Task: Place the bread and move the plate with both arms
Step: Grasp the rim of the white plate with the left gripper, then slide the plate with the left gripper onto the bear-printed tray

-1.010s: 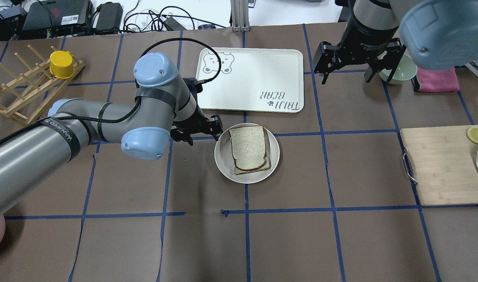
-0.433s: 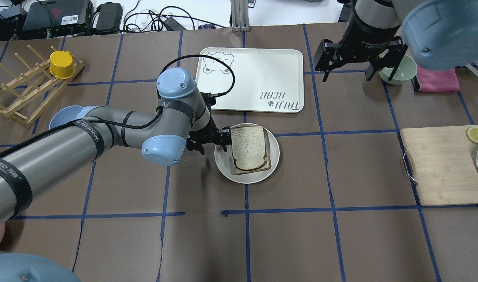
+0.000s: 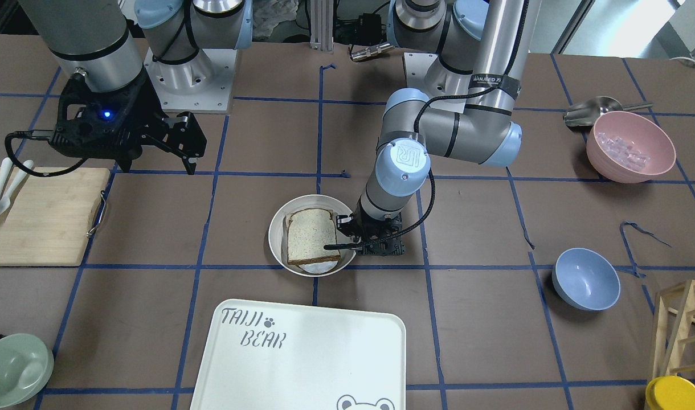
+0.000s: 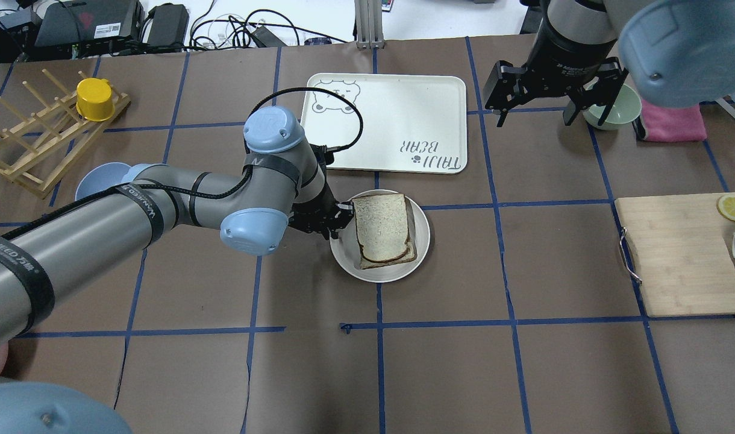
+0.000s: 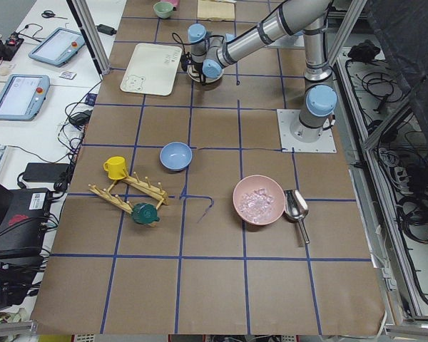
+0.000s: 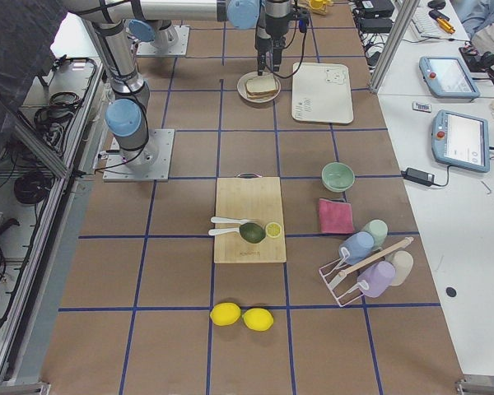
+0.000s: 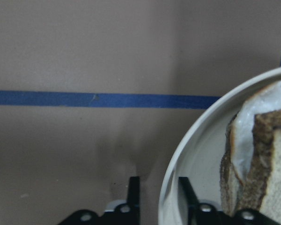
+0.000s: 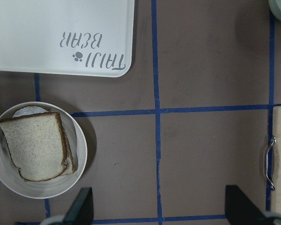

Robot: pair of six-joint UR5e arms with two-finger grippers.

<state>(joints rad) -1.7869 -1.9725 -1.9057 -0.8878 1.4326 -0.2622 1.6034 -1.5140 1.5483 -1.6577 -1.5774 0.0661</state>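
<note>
The plate (image 4: 379, 278) sits mid-table on the brown paper. In it a bread slice (image 4: 382, 226) with a dark brown crust lies on top of a second slice. My left gripper (image 4: 337, 222) is low at the plate's left rim. In the left wrist view its fingers (image 7: 133, 197) stand close together astride the rim (image 7: 178, 159), one inside and one outside, beside the bread (image 7: 271, 159). My right gripper (image 4: 533, 99) hangs open and empty high at the far right. Its wrist view looks down on the plate (image 8: 37, 194) and bread (image 8: 35, 147).
The "TAIJI BEAR" tray (image 4: 397, 114) lies just beyond the plate. A cutting board (image 4: 681, 259) with a lemon half is at the right, and a green bowl (image 4: 614, 108) is under the right arm. A blue bowl (image 3: 585, 279), a pink bowl (image 3: 629, 145) and a wooden rack (image 4: 36, 138) are on the left side.
My left arm moved right and down to the plate's rim, and its fingers closed in around the rim. The right arm, plate and bread stayed put.
</note>
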